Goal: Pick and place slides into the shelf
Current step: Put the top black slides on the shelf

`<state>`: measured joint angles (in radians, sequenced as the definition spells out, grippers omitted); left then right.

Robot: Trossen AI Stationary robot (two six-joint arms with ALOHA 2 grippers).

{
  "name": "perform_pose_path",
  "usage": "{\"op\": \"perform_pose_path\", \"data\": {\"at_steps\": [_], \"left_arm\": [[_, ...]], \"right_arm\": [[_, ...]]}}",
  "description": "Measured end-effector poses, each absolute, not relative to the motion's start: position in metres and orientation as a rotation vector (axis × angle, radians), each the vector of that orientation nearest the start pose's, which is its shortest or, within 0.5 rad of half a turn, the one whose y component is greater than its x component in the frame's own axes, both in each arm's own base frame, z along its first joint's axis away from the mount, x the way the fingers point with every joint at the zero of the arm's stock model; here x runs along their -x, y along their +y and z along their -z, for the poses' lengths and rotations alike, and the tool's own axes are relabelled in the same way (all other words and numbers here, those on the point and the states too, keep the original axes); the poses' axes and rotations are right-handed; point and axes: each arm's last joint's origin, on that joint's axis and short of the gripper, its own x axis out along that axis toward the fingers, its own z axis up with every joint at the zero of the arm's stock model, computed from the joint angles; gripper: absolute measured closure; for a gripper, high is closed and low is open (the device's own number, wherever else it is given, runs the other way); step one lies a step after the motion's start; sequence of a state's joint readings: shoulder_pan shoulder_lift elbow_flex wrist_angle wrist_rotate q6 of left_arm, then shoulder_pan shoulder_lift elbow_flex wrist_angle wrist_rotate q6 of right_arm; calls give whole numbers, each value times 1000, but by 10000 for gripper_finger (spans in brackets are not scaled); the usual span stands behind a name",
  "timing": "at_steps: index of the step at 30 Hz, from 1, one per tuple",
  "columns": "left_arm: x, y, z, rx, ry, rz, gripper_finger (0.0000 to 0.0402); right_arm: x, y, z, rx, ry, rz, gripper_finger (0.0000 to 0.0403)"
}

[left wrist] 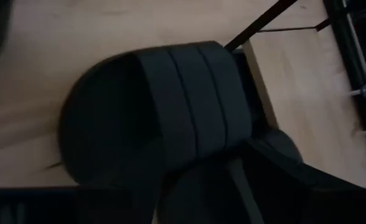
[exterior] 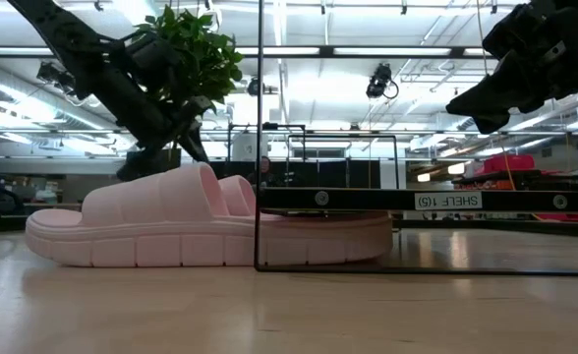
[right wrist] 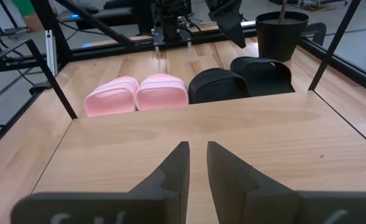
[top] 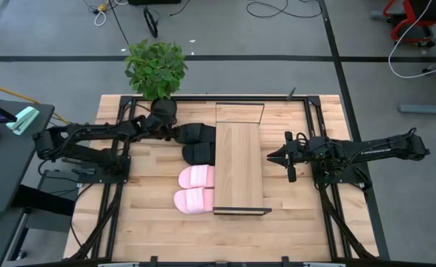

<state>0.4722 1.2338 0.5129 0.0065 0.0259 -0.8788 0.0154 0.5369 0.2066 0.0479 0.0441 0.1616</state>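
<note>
From above I saw the shelf (top: 239, 167) lying along the middle of the worktop (top: 151, 222), with all four slides lined up against its left edge, heels tucked under the board. The two pink slides (top: 196, 188) sat side by side at the near end, and the two black slides (top: 199, 144) just beyond them, towards the plant (top: 157, 70).

My left claw (top: 175, 132) sat at the farthest black slide (left wrist: 164, 118), just over its toe end. In the left wrist view that slide filled the picture, resting flat on the wood with its heel at the shelf's frame; the fingers (left wrist: 276, 162) stood apart and I saw nothing clamped between them.

My right claw (right wrist: 197, 163) hung over the shelf's right edge, well apart from the slides across the board. Its two fingers were nearly together, with a narrow gap and nothing held between them.
</note>
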Motion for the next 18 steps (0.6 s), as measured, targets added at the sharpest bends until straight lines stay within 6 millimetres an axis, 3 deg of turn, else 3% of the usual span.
{"op": "perform_pose_path", "data": {"at_steps": [18], "left_arm": [[-217, 117, -141, 1030, 542, -719, 152]], "right_arm": [[-137, 1, -189, -159, 283, 52, 341]]}}
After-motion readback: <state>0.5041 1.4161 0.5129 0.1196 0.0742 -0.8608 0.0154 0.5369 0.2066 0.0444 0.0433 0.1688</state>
